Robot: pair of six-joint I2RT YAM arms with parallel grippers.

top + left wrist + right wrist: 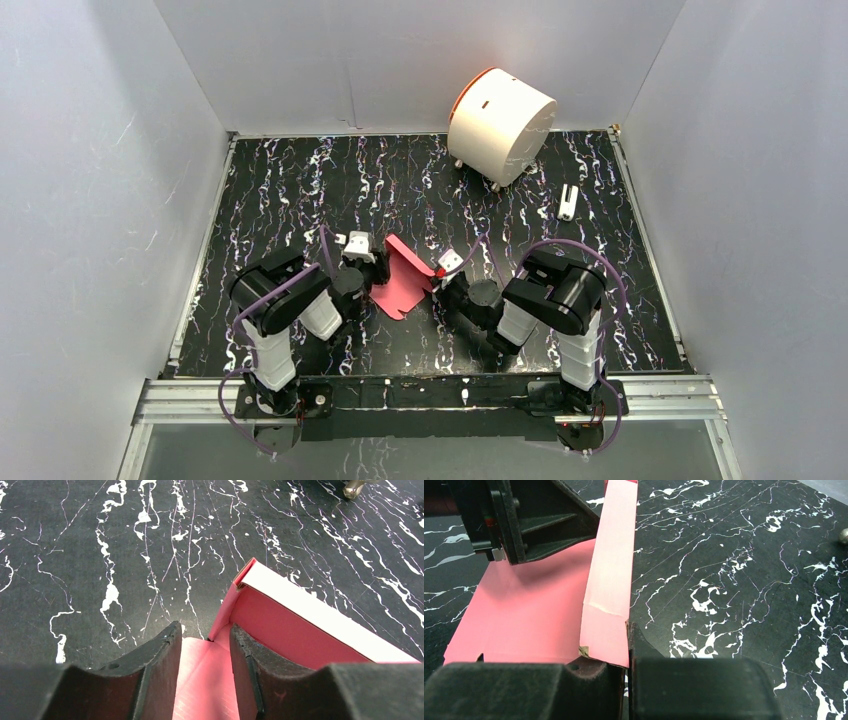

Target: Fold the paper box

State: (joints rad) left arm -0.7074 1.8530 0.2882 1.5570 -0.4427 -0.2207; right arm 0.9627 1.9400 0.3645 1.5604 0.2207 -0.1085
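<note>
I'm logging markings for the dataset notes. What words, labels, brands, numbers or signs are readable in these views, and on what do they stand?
No readable text in any view.
The paper box is plain pink with a white reverse.
The white cylinder shows only an orange rim and a dark slot.
The small white part is too small to tell whether it carries any marking.

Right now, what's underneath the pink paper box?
Only the black marbled table shows around the paper box, which lies on it. Nothing pokes out from beneath; whatever the flat sheet covers cannot be seen.
</note>
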